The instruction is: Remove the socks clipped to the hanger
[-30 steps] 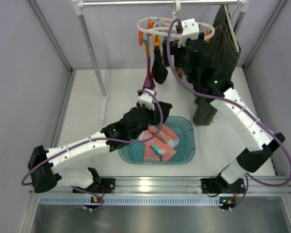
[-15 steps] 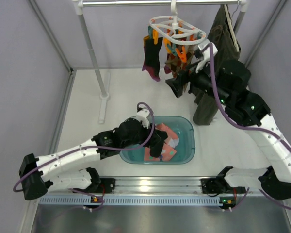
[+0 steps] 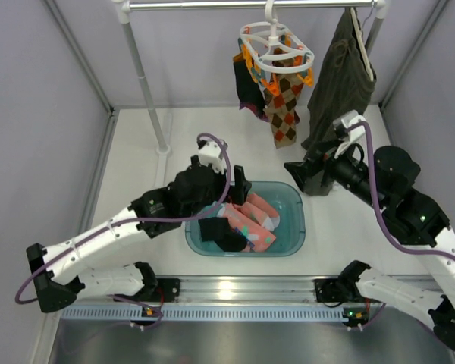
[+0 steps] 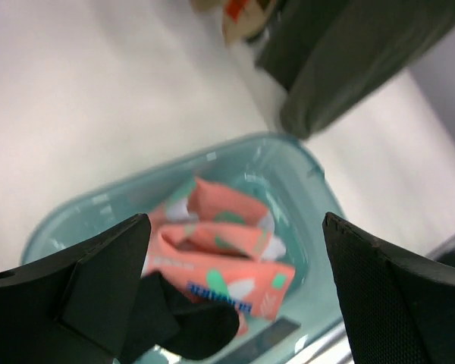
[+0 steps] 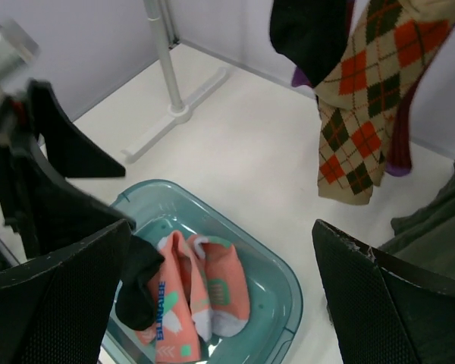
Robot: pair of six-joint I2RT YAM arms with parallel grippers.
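here left end effector (image 4: 235,227) and right end effector (image 5: 221,227) gape empty; pink socks (image 4: 227,243) bear unreadable blue writing.

Two pink socks (image 3: 252,221), two black (image 3: 215,230), one argyle (image 3: 283,115).

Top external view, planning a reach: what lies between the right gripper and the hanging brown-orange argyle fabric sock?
Top external shows only bare white tabletop between right gripper and argyle sock.

Loose socks (image 3: 246,222) in tub (image 3: 295,227), hanger (image 3: 277,47) behind on rail (image 3: 212,4), garment (image 3: 341,76) right
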